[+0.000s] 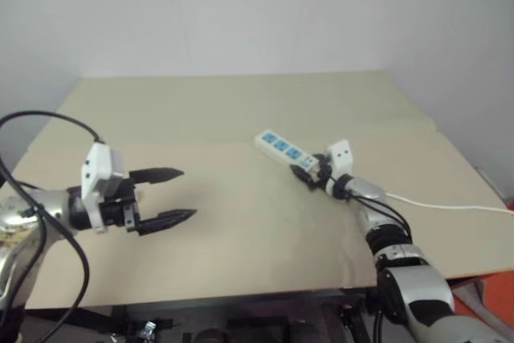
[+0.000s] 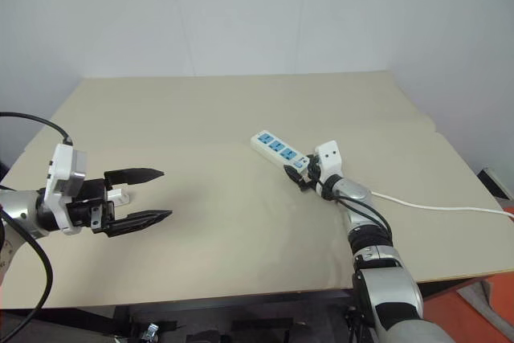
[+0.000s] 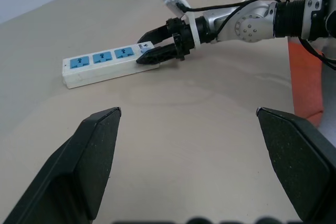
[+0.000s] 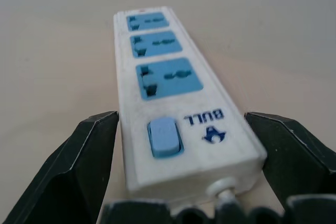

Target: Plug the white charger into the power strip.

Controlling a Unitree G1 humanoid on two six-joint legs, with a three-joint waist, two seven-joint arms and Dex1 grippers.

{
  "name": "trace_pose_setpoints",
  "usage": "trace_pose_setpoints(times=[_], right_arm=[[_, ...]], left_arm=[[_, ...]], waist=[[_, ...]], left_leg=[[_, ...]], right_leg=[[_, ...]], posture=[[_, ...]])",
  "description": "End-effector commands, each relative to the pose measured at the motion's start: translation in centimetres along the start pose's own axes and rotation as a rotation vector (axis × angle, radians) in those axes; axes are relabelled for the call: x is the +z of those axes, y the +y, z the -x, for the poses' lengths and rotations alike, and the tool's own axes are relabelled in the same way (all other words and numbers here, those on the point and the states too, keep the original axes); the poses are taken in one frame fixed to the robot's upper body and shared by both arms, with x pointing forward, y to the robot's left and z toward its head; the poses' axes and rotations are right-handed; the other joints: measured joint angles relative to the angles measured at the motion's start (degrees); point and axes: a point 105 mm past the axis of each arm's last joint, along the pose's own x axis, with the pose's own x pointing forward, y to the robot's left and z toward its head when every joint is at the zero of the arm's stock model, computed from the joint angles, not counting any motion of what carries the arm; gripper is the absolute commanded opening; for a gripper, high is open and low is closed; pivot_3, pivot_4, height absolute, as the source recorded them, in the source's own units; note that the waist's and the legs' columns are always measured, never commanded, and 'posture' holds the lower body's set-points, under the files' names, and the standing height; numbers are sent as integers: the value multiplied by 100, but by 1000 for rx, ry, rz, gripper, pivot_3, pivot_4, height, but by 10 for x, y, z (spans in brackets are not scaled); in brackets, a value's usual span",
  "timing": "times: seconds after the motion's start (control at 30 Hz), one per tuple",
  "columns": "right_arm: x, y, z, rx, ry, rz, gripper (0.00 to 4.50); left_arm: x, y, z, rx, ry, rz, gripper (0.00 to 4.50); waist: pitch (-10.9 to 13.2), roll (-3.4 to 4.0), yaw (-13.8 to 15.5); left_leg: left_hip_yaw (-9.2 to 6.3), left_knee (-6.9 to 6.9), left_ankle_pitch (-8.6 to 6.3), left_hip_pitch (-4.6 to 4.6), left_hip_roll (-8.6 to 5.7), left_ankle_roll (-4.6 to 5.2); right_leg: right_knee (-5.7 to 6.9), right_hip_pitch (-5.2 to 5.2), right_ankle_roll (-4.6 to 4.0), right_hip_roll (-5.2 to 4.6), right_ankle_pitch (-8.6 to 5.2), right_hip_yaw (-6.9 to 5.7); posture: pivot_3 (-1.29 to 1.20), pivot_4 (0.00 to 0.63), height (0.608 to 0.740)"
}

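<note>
Two black fingers of your right gripper point(image 4: 178, 203) straddle the power strip point(image 4: 168, 93) at its switch end, jaws apart — nothing clamped. It looks light, stiff, slick plastic, so pinch the side walls — left gripper point(image 1: 165, 196) hangs open.

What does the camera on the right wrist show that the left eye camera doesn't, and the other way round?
Right wrist view: the blue switch and the brand lettering at the cable end. Left eye view: the open left gripper hovering over the table, and the white cable trailing off. Both: the power strip with the right gripper open around its cable end.
</note>
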Motion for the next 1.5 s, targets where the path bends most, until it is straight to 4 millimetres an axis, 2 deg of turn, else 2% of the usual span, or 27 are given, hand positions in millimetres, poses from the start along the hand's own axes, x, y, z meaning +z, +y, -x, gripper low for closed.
trace_pose_setpoints(times=[0.03, 0.3, 0.6, 1.23, 1.4, 1.5], right_arm=[[15, -2, -4, 5, -57, 18, 4467], [13, 4, -7, 29, -67, 13, 4467], [10, 21, -10, 132, -75, 10, 4467], [-1, 35, -18, 145, -41, 34, 4467], [0, 40, -17, 175, -69, 18, 3426], [1, 41, -16, 174, -92, 11, 3429]], left_arm=[[10, -3, 3, -2, -18, -49, 4500], [9, -4, 5, 1, -15, -46, 4500], [8, -5, 6, -11, -12, -45, 4500], [9, -7, 7, -25, -3, -46, 4500], [9, -8, 7, -24, -2, -45, 4500], [9, -7, 6, -24, -2, -45, 4500]], waist=[[0, 0, -8], [0, 0, -17], [0, 0, -41], [-1, -1, -125], [-1, -1, -157], [-1, -1, -160]], left_leg=[[0, -2, 0, 0, 0, -1], [3, -9, 4, 1, 1, -6], [5, -13, 5, 5, 4, -8], [5, -19, 9, 9, 6, -16], [5, -21, 9, 10, 8, -16], [5, -21, 10, 10, 8, -16]], right_leg=[[0, -2, 0, 0, 0, 1], [1, -5, -1, 0, 1, 3], [1, -5, -3, 2, 2, 5], [3, -5, -6, 2, 4, 6], [4, -6, -7, 4, 4, 6], [4, -6, -7, 4, 4, 6]], posture=[[0, 150, 740], [0, 150, 740], [0, 150, 740], [0, 150, 740], [0, 150, 740], [0, 150, 740]])
